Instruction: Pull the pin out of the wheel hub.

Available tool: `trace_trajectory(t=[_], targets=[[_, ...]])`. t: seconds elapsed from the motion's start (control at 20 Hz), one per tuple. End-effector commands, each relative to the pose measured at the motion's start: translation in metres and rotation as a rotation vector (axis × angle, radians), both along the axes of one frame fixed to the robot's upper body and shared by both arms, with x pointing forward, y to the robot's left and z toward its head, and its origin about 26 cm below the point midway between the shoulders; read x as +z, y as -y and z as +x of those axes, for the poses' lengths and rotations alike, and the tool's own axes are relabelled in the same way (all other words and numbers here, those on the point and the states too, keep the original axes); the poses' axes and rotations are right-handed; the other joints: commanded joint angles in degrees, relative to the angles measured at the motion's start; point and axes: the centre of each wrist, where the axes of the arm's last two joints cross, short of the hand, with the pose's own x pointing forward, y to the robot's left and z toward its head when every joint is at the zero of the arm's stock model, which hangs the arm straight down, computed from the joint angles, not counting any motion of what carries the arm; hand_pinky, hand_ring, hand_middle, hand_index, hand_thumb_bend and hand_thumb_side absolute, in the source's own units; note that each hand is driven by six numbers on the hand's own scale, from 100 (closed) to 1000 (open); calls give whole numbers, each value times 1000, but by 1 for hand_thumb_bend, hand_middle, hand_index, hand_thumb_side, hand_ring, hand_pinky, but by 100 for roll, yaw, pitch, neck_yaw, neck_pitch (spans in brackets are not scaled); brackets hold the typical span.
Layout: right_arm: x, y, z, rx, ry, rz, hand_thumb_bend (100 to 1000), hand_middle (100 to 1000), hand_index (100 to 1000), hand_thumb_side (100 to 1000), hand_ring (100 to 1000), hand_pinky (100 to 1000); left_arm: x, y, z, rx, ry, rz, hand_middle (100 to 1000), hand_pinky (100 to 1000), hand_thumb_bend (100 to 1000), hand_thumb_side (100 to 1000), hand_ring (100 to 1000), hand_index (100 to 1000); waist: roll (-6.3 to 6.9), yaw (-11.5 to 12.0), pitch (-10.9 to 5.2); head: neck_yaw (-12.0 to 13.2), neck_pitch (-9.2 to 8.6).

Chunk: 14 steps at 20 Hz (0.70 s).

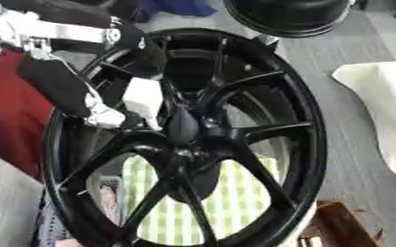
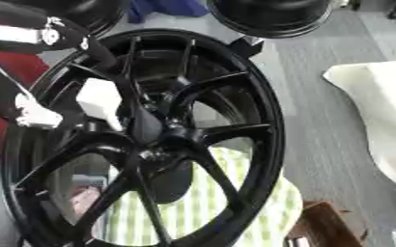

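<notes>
A large black spoked wheel (image 1: 299, 120) fills both views, with its hub (image 1: 189, 155) near the middle. My left arm comes in from the upper left. My left hand (image 1: 147, 99), white and black, lies among the upper spokes, and a dark finger (image 1: 183, 126) points down at the hub. Most parts there are black on black, so I cannot make out a pin at the hub, nor how the hand stands on it. My right hand shows in neither view.
A green-and-white checked cloth (image 1: 235, 193) lies under the wheel. A red surface (image 1: 7, 111) is at the left, a cream cloth (image 2: 379, 106) at the right, a round black object (image 1: 286, 17) at the top and a brown box (image 1: 345, 226) at the lower right.
</notes>
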Motion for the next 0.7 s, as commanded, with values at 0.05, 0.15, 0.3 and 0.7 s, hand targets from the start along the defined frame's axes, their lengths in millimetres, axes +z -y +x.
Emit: trace_trajectory(t=[0.05,0.15,0.3,0.7], targets=[[5,-1,0,5,16,0,224,550,555,325,608,529,6,-6,4,21,32,5,850,960,405,368,924,934,-16,-17,-75,22,-105],[5,-2,1,7,17,2,223,550,555,325,608,529,5,-8,8,26,35,8,847,955,399,366,920,932,-16,-27,-61,33,-120],[5,-3,1,10,19,9,222,550,555,325,608,529,2,-9,13,32,34,16,844,947,390,352,916,925,-14,-41,-37,51,-147],[6,-6,3,17,22,18,221,550,555,326,608,528,-1,-11,23,40,31,12,834,929,310,301,892,897,-8,-72,16,89,-181]])
